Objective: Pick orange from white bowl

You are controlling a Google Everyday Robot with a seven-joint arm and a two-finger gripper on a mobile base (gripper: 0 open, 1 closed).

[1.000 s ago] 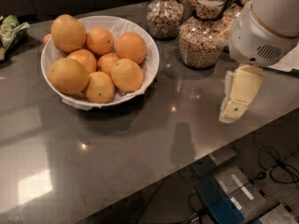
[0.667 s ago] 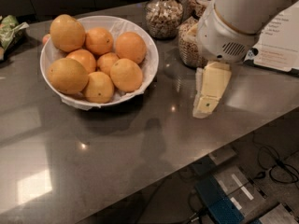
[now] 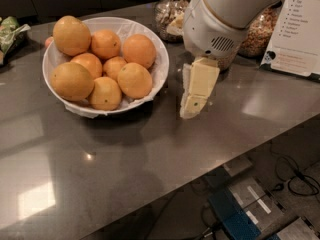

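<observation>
Grey counter point(image 3: 150, 154): dimpled pale orange point(image 3: 71, 81) in white bowl point(image 3: 161, 76), gripper point(image 3: 192, 106) beside.

Glossy grey countertop point(image 3: 150, 151) reflects light; cables point(image 3: 295, 178) lie below.

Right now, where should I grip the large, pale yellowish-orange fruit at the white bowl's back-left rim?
Across the orange's widest middle, from straight above: it tops the pile, its upper half bare, neighbours crowding below. The gripper hangs right of the white bowl.
</observation>
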